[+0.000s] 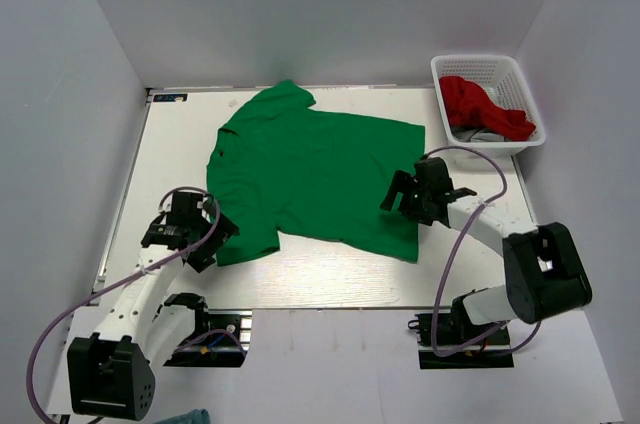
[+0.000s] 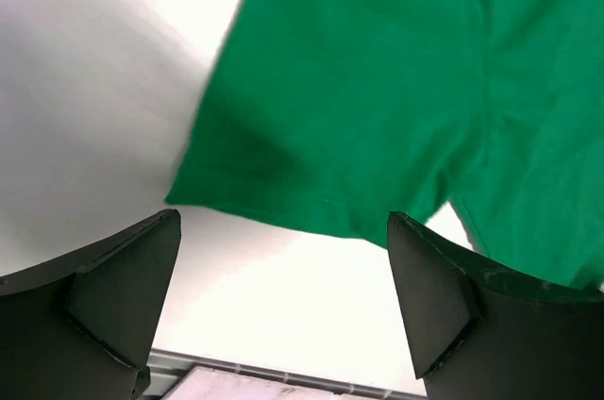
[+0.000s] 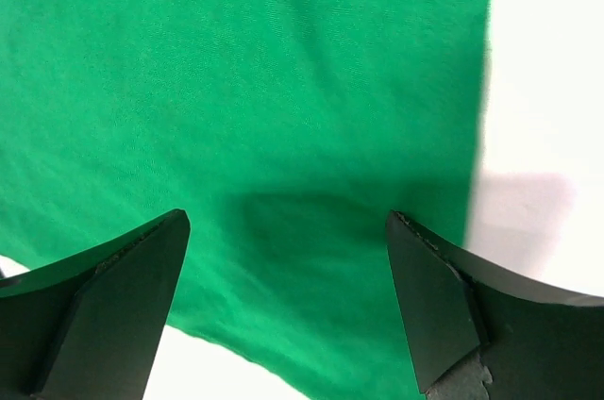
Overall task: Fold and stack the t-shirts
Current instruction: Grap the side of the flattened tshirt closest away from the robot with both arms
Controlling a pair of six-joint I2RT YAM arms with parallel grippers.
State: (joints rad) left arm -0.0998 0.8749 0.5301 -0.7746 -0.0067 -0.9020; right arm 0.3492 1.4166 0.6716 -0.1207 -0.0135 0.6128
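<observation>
The left tool (image 2: 283,221) and right tool (image 3: 288,216), jaws wide apart and holding nothing, hover at opposite edges of a bright green cotton t-shirt (image 1: 310,169) spread on the white table (image 1: 330,279).

My left hand (image 1: 203,236) is out ahead of its base with the arm bent at the elbow, fingers (image 2: 113,296) spread wide, gripping nothing. My right hand (image 1: 396,196) reaches in leftward from its base, fingers (image 3: 453,315) equally wide apart and empty.

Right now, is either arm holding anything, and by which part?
Nothing is held: the left tool and right tool are both open, near the green t-shirt.
</observation>
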